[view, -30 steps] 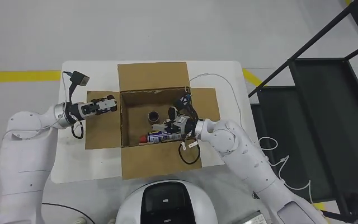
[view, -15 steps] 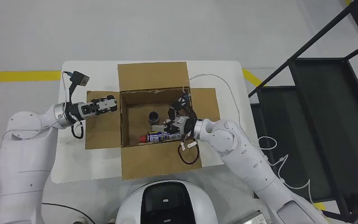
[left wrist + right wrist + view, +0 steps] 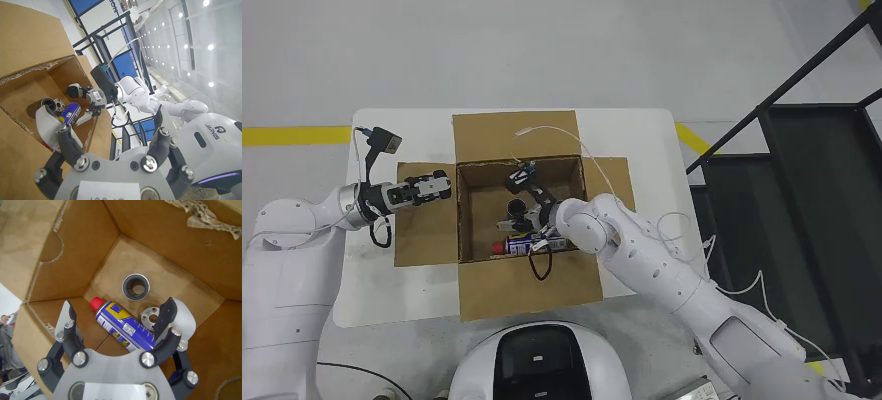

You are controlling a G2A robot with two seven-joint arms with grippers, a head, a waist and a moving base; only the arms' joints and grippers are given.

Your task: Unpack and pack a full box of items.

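An open cardboard box (image 3: 517, 135) stands mid-table with its flaps spread. On its floor lie a blue spray can with a red cap (image 3: 121, 323), a dark hollow cylinder (image 3: 136, 287) and a small metal flange (image 3: 148, 316). My right gripper (image 3: 119, 305) hangs open inside the box, just above the can and flange, holding nothing. In the top view the right gripper (image 3: 527, 200) is near the box's middle, beside the cylinder (image 3: 515, 209) and above the can (image 3: 514, 244). My left gripper (image 3: 430, 187) stands open and empty over the left flap, outside the box.
A white cable (image 3: 562, 135) from the right arm arcs over the box's back flap. The white table (image 3: 392, 130) has bare room to the left of the box. A black metal frame (image 3: 802, 150) stands on the floor to the right.
My right gripper has moved from the box's right side toward its middle and back wall, and its cable swung over the back flap. The left arm has stayed put.
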